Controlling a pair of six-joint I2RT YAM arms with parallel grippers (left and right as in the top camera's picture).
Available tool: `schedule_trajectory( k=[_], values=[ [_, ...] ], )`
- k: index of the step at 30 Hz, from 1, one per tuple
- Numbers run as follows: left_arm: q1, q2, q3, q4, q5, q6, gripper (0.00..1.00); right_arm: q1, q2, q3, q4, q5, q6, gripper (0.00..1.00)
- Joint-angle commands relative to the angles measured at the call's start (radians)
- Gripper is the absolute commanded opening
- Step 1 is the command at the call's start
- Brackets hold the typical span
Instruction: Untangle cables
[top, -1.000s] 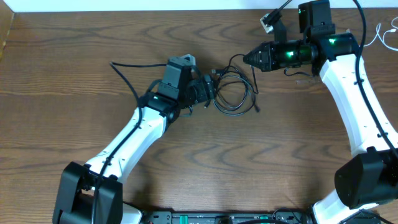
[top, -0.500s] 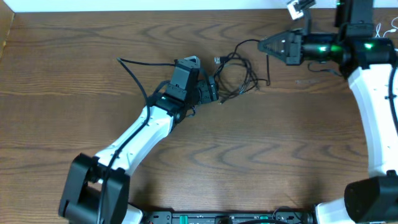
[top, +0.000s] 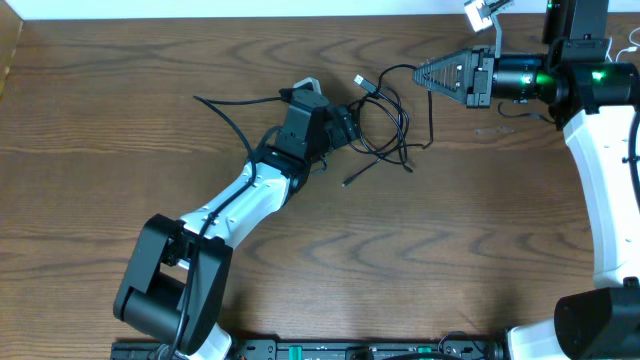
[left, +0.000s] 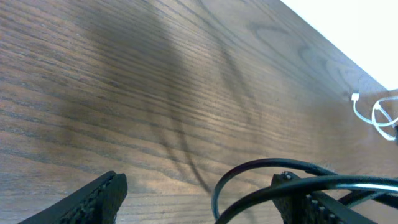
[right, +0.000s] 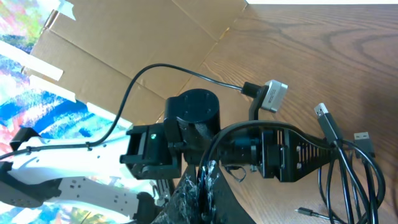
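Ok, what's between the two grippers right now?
Only two black cables, in loose loops, lie between left gripper and right gripper; the overhead view shows them.

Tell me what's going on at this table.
Two robot arms are working on two tangled black cables on the wooden table. The right gripper is shut on one strand leading out of the tangle. The left gripper stands open at the tangle's other side, a loop lying between its jaws. The white cable lies apart at the table's far edge.
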Motion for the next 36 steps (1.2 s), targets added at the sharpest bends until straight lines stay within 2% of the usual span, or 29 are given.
schedule_trajectory(
  k=[1,4,7,9,11,12,16,22,25,36],
  values=[
    [0.002,0.035,0.018,0.009,-0.066,-0.042,0.66,-0.002,-0.018,0.013,0.002,-0.05,-0.011,0.01],
    [0.002,0.047,0.018,0.001,-0.114,-0.041,0.45,-0.005,-0.018,0.013,0.002,-0.05,-0.011,0.01],
    [0.002,0.048,0.018,-0.015,-0.167,-0.041,0.42,-0.009,-0.018,0.013,0.002,-0.054,-0.008,0.01],
    [0.002,0.048,0.018,-0.02,-0.206,-0.04,0.35,-0.01,-0.018,0.013,0.002,-0.055,-0.008,0.01],
    [0.003,0.048,0.018,-0.023,-0.259,0.003,0.13,-0.012,-0.018,0.013,0.002,-0.049,-0.008,0.01],
    [0.004,0.048,0.018,-0.023,-0.286,0.036,0.08,-0.017,-0.018,0.013,0.002,-0.041,-0.008,0.01],
    [0.025,0.014,0.019,-0.067,-0.33,0.177,0.07,-0.063,-0.018,0.013,-0.027,0.165,0.021,0.01],
    [0.093,-0.158,0.019,-0.243,-0.341,0.261,0.08,-0.116,-0.013,0.013,-0.092,0.887,0.177,0.01],
    [0.131,-0.266,0.019,-0.304,-0.34,0.28,0.07,-0.117,0.006,0.012,-0.112,1.113,0.218,0.01],
    [0.169,-0.556,0.019,-0.309,-0.34,0.341,0.07,-0.162,0.193,0.012,-0.124,1.226,0.217,0.01]
  ],
)
